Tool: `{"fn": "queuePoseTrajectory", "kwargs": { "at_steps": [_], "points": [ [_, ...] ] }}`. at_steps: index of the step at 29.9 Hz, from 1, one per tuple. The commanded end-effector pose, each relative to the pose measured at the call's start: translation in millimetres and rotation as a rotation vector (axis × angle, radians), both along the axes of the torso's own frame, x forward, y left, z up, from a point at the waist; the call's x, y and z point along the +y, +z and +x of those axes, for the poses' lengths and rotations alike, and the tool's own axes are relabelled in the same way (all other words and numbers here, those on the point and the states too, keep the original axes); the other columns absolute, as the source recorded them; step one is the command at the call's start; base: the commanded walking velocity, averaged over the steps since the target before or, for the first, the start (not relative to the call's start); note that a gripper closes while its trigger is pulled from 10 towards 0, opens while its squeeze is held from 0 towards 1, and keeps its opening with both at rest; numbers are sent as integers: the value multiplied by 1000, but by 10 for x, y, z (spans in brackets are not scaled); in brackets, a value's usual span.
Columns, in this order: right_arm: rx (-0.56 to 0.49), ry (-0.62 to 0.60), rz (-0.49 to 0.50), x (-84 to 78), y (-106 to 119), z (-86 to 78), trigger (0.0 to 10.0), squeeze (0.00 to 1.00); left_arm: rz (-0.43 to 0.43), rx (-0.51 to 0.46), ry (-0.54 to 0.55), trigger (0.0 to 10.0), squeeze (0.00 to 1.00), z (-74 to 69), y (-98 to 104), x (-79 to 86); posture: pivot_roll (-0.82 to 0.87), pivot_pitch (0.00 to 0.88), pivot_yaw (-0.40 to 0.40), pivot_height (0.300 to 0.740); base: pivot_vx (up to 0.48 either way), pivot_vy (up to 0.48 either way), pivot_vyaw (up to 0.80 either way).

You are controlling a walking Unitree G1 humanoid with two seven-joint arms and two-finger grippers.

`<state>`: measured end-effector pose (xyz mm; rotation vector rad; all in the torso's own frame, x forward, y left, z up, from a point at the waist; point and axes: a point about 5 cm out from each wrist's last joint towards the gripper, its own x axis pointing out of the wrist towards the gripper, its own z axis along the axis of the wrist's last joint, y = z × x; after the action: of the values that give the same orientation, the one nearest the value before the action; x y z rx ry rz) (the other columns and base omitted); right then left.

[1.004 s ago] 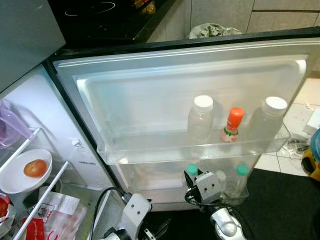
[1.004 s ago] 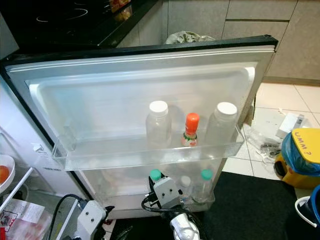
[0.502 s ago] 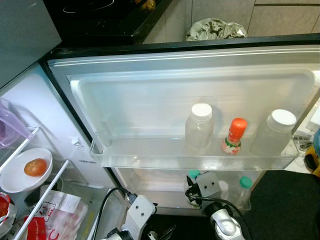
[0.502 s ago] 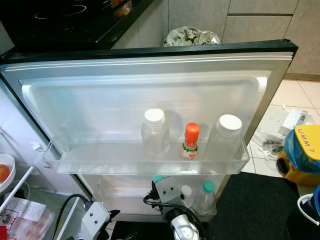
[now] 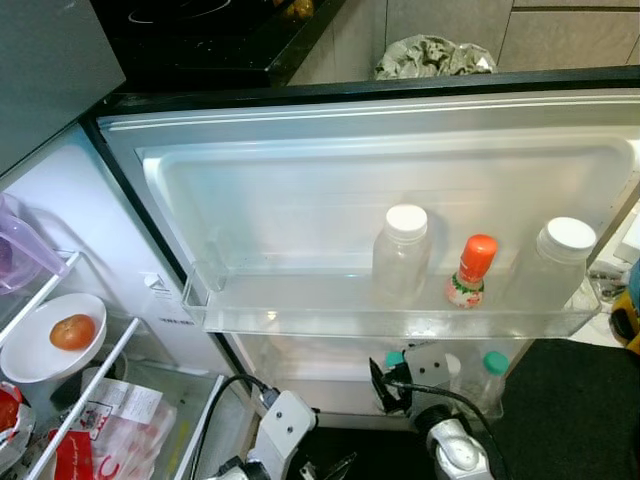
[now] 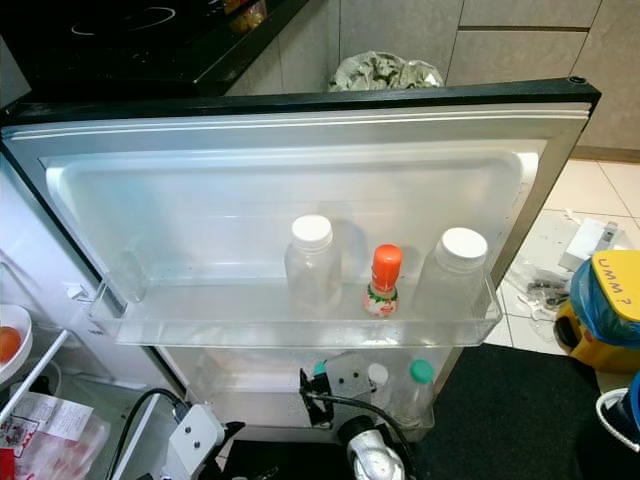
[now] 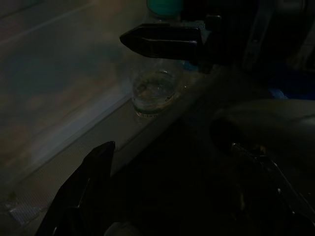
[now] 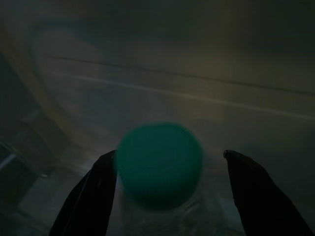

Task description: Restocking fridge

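The fridge door [image 5: 300, 200] stands open. Its upper shelf [image 5: 300, 318] carries two clear white-capped jars [image 5: 402, 255] [image 5: 560, 262] and an orange-capped bottle [image 5: 470, 272]. In the lower door shelf [image 6: 250, 375] stand a green-capped bottle [image 8: 160, 164], a white-capped one [image 6: 377, 373] and a second green-capped bottle [image 6: 420, 372]. My right gripper [image 8: 167, 155] is open, one finger on each side of the first green cap, the bottle resting on the shelf. My left gripper [image 5: 325, 468] hangs low and open, one finger [image 7: 83, 196] dimly visible.
Inside the fridge on the left sit a white bowl with a tomato [image 5: 72, 332], a purple tub [image 5: 12, 255] and packets [image 5: 100, 425] below. A yellow and blue bin [image 6: 605, 305] and litter lie on the tiles to the right. A black mat [image 6: 500, 400] covers the floor.
The fridge door has swung slightly. My right gripper has stayed at the green-capped bottle in the lower door shelf. The bottles have not moved on their shelves.
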<state>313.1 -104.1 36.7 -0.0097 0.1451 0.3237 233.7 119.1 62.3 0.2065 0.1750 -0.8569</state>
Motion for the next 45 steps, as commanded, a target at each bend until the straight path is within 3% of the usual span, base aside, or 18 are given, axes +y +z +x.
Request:
{"fn": "queuePoseTrajectory", "kwargs": {
  "at_steps": [1,7,8,11,12,13,17,22,25,30,34,37,40,45],
  "points": [
    [33,11,31,-7,-96,-94,10000,0,35,32,-13,10000,0,-29,-89,12,116,292,57,602,0,0,0],
    [12,41,91,-26,-77,-122,10000,0,30,25,-7,10000,0,33,-99,-24,80,270,50,602,0,0,0],
    [1,45,87,-47,-71,-128,10000,1000,26,24,-5,10000,0,50,-104,-44,70,266,48,602,0,0,0],
    [-11,54,74,-70,-67,-138,10000,1000,21,24,-3,10000,0,69,-113,-71,64,263,47,602,0,0,0],
    [-25,43,55,-107,-57,-137,10000,937,18,25,-4,10000,0,78,-123,-99,43,249,45,602,0,0,0],
    [-39,35,46,-146,-41,-135,10000,0,17,26,-8,10000,0,86,-132,-123,37,244,45,602,0,0,0],
    [-71,18,70,-251,10,-140,10000,0,14,29,-12,10000,0,106,-162,-168,17,227,42,602,0,0,0],
    [-68,79,111,-236,22,-185,10000,0,22,36,-1,10000,0,114,-207,-159,-16,189,43,602,0,0,0],
    [14,209,110,-237,-26,-292,10000,0,53,46,50,10000,0,134,-312,-99,-36,160,25,602,0,0,0],
    [101,291,96,-296,-62,-392,10000,0,69,63,110,10000,0,132,-393,-9,-54,138,5,602,0,0,0],
    [254,337,89,-470,-114,-548,10000,0,75,95,111,10000,0,40,-478,39,-66,105,-20,602,0,0,0],
    [275,353,74,-533,-105,-590,10000,0,74,101,133,10000,0,26,-497,65,-69,101,-23,602,0,0,0],
    [302,344,-32,-761,-79,-642,10000,0,88,108,219,10000,0,28,-561,177,-79,98,-24,602,0,0,0],
    [346,420,111,-752,44,-747,10000,0,98,109,287,10000,0,48,-601,276,-85,93,-15,602,0,0,0]
  ]
}}
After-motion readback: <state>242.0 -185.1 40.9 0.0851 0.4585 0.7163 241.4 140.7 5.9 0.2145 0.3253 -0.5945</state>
